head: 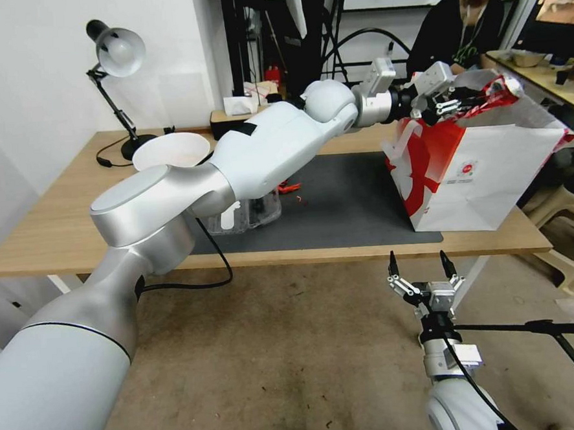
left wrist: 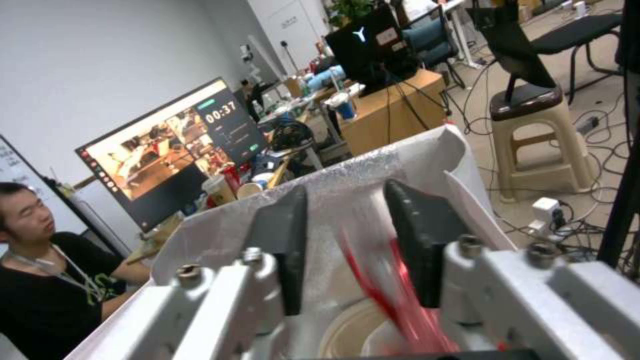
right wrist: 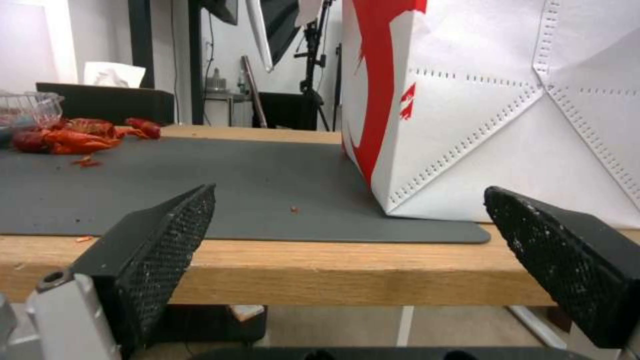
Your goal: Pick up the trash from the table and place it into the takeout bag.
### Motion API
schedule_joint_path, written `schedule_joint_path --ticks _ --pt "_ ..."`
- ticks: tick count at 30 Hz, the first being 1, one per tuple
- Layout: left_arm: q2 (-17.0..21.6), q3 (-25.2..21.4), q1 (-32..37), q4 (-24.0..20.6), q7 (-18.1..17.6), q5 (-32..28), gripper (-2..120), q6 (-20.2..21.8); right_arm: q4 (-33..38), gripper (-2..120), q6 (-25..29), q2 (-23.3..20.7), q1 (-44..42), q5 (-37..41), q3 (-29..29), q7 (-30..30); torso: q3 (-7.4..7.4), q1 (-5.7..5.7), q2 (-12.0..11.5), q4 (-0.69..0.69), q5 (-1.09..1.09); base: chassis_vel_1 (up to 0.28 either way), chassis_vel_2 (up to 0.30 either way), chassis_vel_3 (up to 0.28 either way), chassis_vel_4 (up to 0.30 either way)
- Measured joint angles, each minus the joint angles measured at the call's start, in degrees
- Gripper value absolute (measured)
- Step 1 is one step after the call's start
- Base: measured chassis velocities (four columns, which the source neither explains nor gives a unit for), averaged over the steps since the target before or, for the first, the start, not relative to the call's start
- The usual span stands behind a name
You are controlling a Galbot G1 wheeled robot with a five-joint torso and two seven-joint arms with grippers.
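My left gripper (head: 452,104) is stretched across the table (head: 54,229), over the open mouth of the takeout bag (head: 485,177) on the dark grey mat (head: 345,205). Its fingers look parted; a red blurred piece of trash (left wrist: 400,295) sits between them inside the bag. Red food leftovers (right wrist: 73,137) lie on the mat. My right gripper (head: 420,278) hangs below the table's front edge, fingers spread wide, empty
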Motion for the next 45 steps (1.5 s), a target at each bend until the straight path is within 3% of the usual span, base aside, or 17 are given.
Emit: schedule_joint_path --ticks 8,14,19,31,34,37,45 --pt "1.3 -1.6 0.5 -1.2 -2.4 -0.5 61 -0.1 0.1 100 0.0 -0.1 0.0 0.1 0.1 0.0 0.0 0.0 0.0 0.0 0.0 0.0 0.0 0.0 0.0" --pt "6.7 -3.6 2.2 -5.1 -8.1 -5.2 86 -0.4 0.2 100 0.0 -0.1 0.0 0.1 0.2 0.1 0.0 0.0 0.0 0.0 -0.01 0.0 0.0 0.0 0.0" --pt "10.6 -6.3 4.3 -6.8 -8.9 -6.3 99 -0.6 0.3 100 0.0 -0.1 0.0 0.1 0.3 0.2 0.0 0.01 0.0 0.02 -0.02 0.0 0.0 0.0 0.0" --pt "17.8 -12.8 11.2 -11.5 -15.1 -6.1 100 0.9 0.9 100 -0.3 -0.1 -0.4 0.1 0.8 0.4 0.0 0.0 0.0 0.01 -0.02 0.0 0.0 0.0 0.0" --pt "19.7 -13.8 13.2 -13.7 -18.3 -5.7 100 2.0 0.9 100 -0.4 -0.1 -0.4 0.1 0.9 0.4 0.0 0.0 0.0 -0.01 0.0 0.0 0.0 0.0 0.0" --pt "22.9 -15.3 16.8 -18.4 -24.6 -5.6 100 3.8 1.0 100 -0.5 -0.1 -0.4 0.1 0.9 0.5 0.0 0.0 0.0 -0.01 -0.01 0.0 0.0 0.0 0.0" --pt "29.8 -19.8 23.3 -25.3 -29.6 -4.2 100 5.1 1.0 100 -0.5 -0.1 -0.4 0.0 0.9 0.5 0.0 0.0 0.0 0.0 -0.02 0.0 0.0 0.0 0.0"
